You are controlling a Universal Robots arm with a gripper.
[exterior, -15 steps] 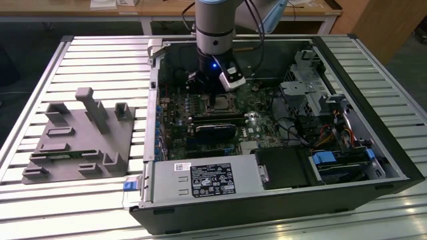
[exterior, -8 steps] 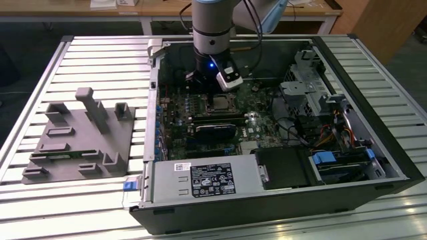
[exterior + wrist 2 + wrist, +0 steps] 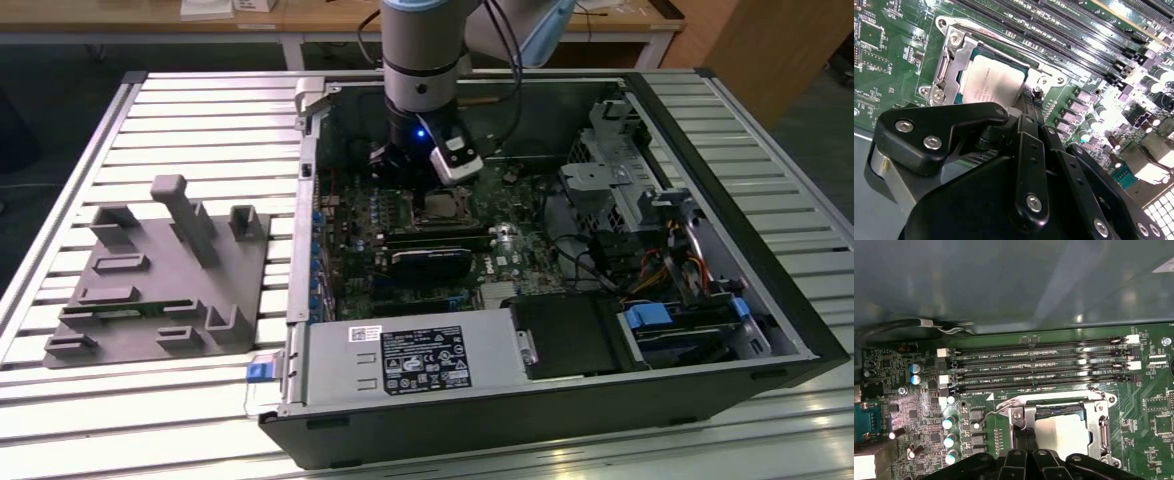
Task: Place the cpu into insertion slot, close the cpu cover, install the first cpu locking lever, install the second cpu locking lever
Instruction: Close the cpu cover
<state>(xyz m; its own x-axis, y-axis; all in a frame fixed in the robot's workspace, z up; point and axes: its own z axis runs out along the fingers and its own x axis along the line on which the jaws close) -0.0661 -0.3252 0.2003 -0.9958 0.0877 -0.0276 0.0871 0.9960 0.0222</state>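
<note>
The cpu [image 3: 1061, 434] [image 3: 990, 82] lies flat in the insertion slot [image 3: 437, 208], silvery top facing up. The cpu cover [image 3: 1097, 426] [image 3: 952, 59] is folded down around it, framing the chip. A thin wire locking lever [image 3: 988, 413] sticks out beside the socket, its hooked end free over the board. Another lever [image 3: 1004, 41] runs along the socket's edge next to the memory slots. My gripper [image 3: 1026, 439] [image 3: 1028, 104] [image 3: 416, 188] sits at the socket's edge beside the cover, fingers close together with nothing seen between them.
Several long black memory slots [image 3: 1039, 371] run beside the socket. Capacitors [image 3: 949, 440] stand near the free lever. The open computer case [image 3: 307, 150] walls in the board, with a drive cage [image 3: 627, 190] at the exterior view's right. A grey fixture [image 3: 160, 280] lies on the table.
</note>
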